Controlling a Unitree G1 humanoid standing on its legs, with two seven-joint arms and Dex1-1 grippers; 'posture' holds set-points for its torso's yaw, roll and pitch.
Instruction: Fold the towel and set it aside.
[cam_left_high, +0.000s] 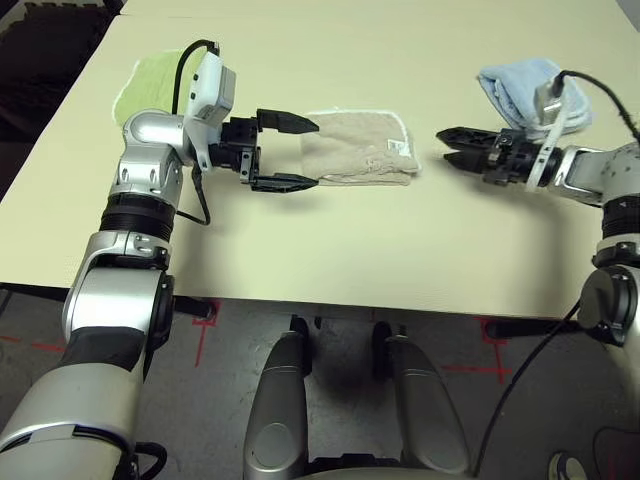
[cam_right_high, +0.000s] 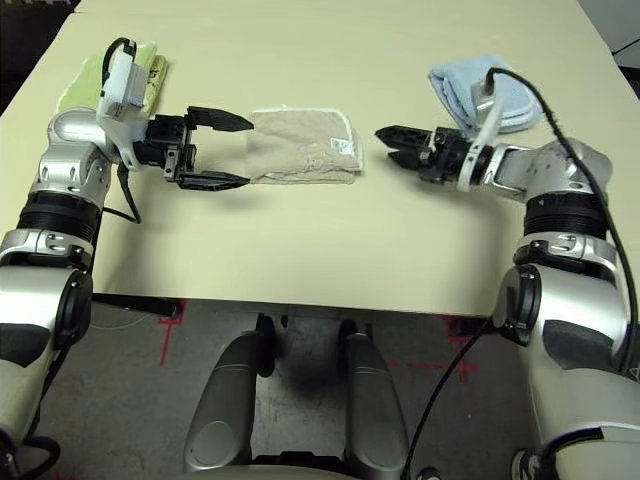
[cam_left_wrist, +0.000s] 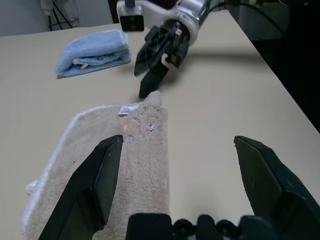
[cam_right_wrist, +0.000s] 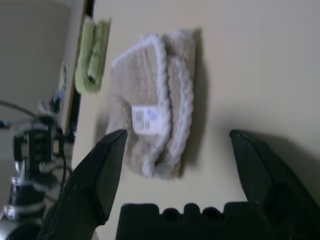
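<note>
Between the 2 grippers the folded towel (cam_left_high: 358, 148) lies flat on the table (cam_left_high: 330, 250), left gripper (cam_left_high: 285, 152) wide at its edge, right gripper (cam_left_high: 452, 145) open just beside it; soft, light, floppy cloth, best pinched at a stitched corner.

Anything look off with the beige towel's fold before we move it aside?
Slightly. The beige towel lies folded between both open grippers, but its layers don't line up: the end toward the right gripper is bunched, with the care label showing.
</note>
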